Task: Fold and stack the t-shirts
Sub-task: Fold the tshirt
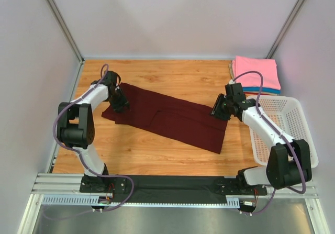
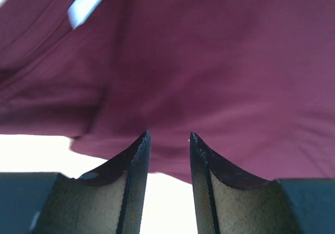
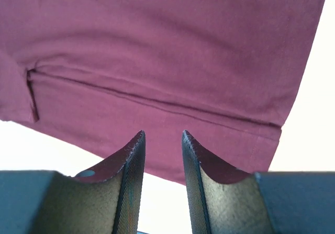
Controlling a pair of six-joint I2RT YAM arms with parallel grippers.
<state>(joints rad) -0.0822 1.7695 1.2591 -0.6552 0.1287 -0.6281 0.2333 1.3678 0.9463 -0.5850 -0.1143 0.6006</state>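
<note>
Two ways to botch this, judging from the layout. First: a shallow pinch catching only the top layer of the maroon t-shirt, leaving the lower layer dragging on the bench and opening the lengthwise fold. Second: lifting the two ends out of step, skewing the band and giving a crooked rectangle for the stack. Also worth watching: a wide swing on the right side, clipping the white basket or nudging the folded pile, pink on top, in the far right corner.

Shirt position: flat, folded into a long band, diagonal across mid-bench from far left to near right. Well apart from the pile, right end near the basket.

At the left tool: parted to a modest gap, nothing between the fingers, tips over the collar end with the neck label ahead. Arm reaching forward, wrist pitched down at the cloth.

At the right tool: parted too, slightly narrower, gripping nothing, tips over the hem end. Forearm running diagonally over the basket, wrist turned inward toward the shirt.

Cannot tell from either wrist view whether tips touch cloth.
</note>
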